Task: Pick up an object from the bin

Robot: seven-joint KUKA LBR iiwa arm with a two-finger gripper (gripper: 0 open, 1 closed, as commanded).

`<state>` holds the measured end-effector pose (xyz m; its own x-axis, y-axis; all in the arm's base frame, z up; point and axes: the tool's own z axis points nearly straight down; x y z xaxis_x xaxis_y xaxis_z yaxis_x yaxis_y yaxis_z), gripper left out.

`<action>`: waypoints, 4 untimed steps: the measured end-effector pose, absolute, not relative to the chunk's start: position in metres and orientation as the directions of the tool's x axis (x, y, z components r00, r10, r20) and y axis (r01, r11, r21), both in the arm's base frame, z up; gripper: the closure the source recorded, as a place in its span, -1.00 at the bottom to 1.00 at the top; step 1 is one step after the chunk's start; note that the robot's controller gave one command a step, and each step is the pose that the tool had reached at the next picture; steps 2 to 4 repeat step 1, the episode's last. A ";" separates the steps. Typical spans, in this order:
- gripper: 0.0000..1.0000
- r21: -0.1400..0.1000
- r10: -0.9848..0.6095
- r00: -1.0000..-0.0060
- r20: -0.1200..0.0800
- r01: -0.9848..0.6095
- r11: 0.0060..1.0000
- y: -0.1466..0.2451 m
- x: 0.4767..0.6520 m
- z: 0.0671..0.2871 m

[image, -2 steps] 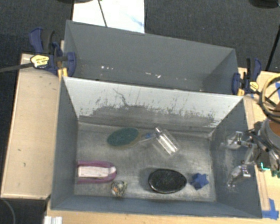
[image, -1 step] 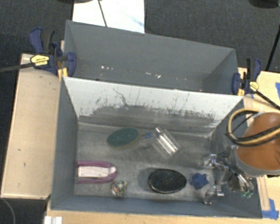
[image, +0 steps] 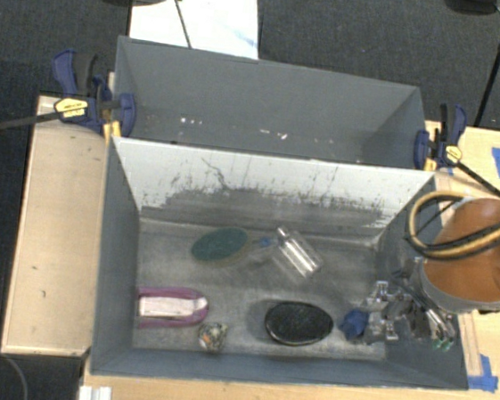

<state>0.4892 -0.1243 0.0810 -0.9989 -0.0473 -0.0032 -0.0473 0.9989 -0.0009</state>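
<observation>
My gripper [image: 384, 314] is low in the bin's right front corner, under the orange wrist cover. A small blue thing [image: 353, 324] sits right against its left side, and I cannot make out whether it is gripped or merely touched. Just left of that lies a flat black oval disc [image: 299, 323] on the bin floor. A clear plastic cup [image: 296, 252] lies on its side further back, near the middle.
A dark green oval pad [image: 220, 246] lies left of the clear cup. A pink and white packet [image: 170, 307] rests at the front left, with a small shiny crumpled ball [image: 211, 335] beside it. The bin's sloped walls stand close to the gripper on the right.
</observation>
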 end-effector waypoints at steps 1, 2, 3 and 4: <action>1.00 -0.004 -0.074 -0.997 -0.011 -0.074 0.997 -0.121 0.512 0.202; 1.00 -0.004 -0.074 -0.997 -0.011 -0.074 0.997 -0.121 0.512 0.202; 1.00 -0.004 -0.074 -0.997 -0.011 -0.074 0.997 -0.121 0.512 0.202; 1.00 -0.004 -0.074 -0.997 -0.011 -0.074 0.997 -0.121 0.512 0.202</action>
